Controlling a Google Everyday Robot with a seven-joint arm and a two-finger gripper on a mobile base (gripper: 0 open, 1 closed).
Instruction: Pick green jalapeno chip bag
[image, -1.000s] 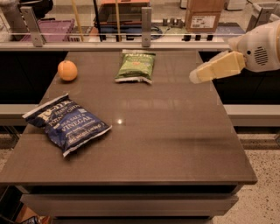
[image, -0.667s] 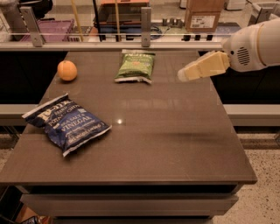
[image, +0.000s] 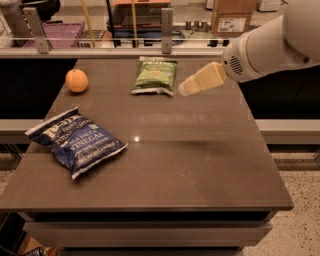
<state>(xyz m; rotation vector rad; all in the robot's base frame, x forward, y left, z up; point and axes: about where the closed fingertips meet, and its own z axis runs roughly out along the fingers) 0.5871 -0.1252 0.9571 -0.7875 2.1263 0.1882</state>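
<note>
Green jalapeno chip bag (image: 155, 76) lies flat and label up at the far middle of the brown table (image: 200, 165), with 1 pale sealed end toward the far edge and the other toward the near side. The gripper (image: 186, 90) hangs in the air just right of the bag's near right corner, close to it but apart from it, pointing left and slightly down. It shows as 1 pale cream wedge, and from this side I cannot tell whether it is spread or pressed together. The white arm (image: 270, 42) that carries it reaches in from the upper right, and a faint dark shadow falls on the tabletop nearer the camera.

A round orange fruit (image: 76, 80) sits at the far left of the table, well apart from the green bag. A larger dark blue bag (image: 75, 141) lettered "VINEGAR" lies tilted on the near left part, its left corner at the table's left edge. Behind the table runs a rail with metal posts (image: 167, 30), and beyond it stand a cardboard box (image: 231, 19) and a purple crate (image: 60, 34)
</note>
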